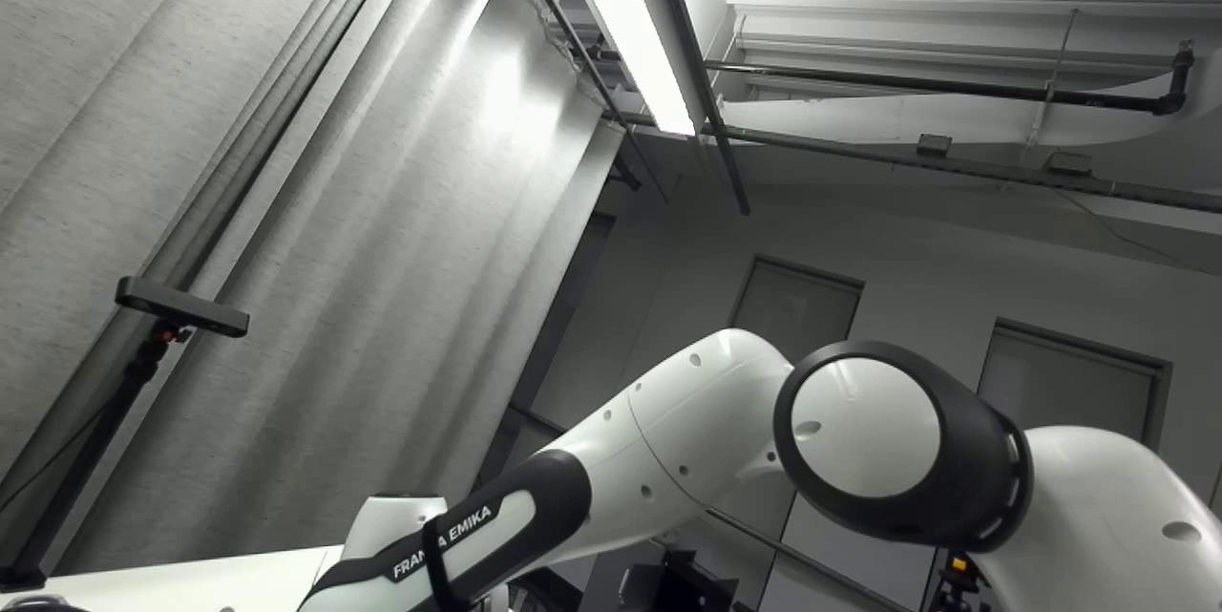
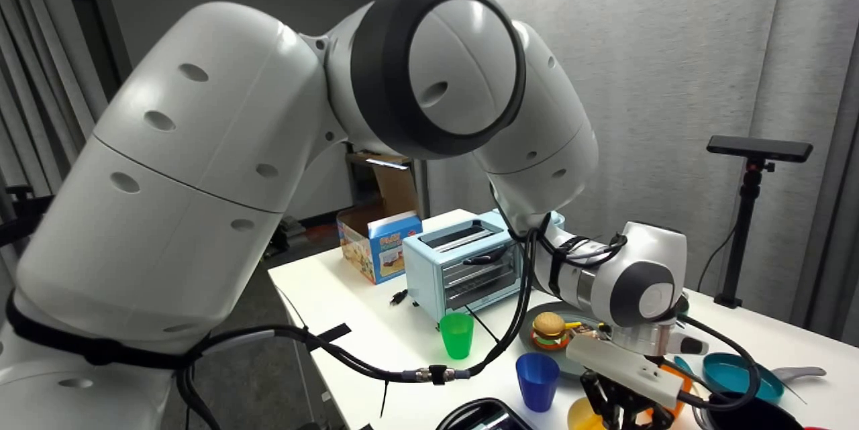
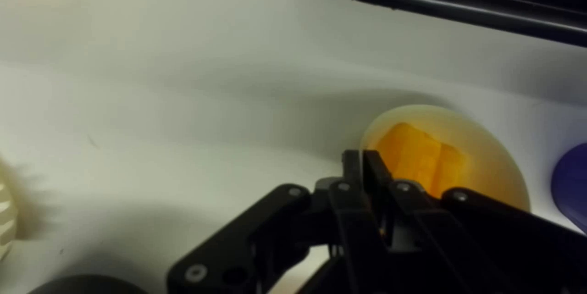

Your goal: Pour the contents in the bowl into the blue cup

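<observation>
The bowl is pale yellow and translucent, with orange-yellow pieces [image 3: 415, 156] inside. In the wrist view the bowl [image 3: 493, 161] is right of the fingers, its left rim between the two fingertips. My gripper [image 3: 362, 163] is shut on that rim, one finger inside and one outside. In an exterior view the yellow bowl [image 2: 585, 414] shows at the bottom edge, partly hidden by my gripper [image 2: 627, 410]. The blue cup [image 2: 537, 382] stands upright beside the bowl; part of the cup [image 3: 573, 186] shows at the wrist view's right edge. Whether the bowl touches the table is unclear.
A black tray [image 3: 458, 7] lies near the bowl. A green cup [image 2: 458, 335], a grey plate [image 2: 530, 333] with a toy burger [image 2: 549, 331], a toaster oven [image 2: 463, 269], a teal pan [image 2: 741, 373] and a dark pot [image 2: 751, 414] stand on the white table [image 2: 362, 349].
</observation>
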Robot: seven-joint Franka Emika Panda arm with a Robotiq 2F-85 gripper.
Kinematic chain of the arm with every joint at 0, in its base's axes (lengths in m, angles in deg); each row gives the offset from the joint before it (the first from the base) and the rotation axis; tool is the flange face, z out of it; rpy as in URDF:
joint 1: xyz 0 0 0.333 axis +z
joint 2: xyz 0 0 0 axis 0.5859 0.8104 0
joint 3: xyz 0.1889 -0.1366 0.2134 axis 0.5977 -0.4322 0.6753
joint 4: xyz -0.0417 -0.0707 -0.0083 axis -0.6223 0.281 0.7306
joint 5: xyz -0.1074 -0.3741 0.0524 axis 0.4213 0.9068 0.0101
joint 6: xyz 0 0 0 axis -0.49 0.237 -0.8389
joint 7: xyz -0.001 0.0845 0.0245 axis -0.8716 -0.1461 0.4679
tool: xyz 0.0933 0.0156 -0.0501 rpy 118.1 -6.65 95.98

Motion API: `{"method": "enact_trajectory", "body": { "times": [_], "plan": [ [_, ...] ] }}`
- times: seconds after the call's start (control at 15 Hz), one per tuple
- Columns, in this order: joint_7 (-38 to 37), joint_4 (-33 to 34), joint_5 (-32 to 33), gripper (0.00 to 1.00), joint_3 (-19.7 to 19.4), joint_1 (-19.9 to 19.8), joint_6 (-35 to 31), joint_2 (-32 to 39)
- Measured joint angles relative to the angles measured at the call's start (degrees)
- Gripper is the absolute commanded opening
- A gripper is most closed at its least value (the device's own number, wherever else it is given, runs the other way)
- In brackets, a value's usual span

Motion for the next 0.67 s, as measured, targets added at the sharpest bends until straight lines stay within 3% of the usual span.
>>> {"method": "enact_trajectory", "body": {
  "times": [0.67],
  "plan": [
    [0.06, 2.6, -1.86, 0.02, 0.06, -0.92, 2.45, -0.02]
  ]
}}
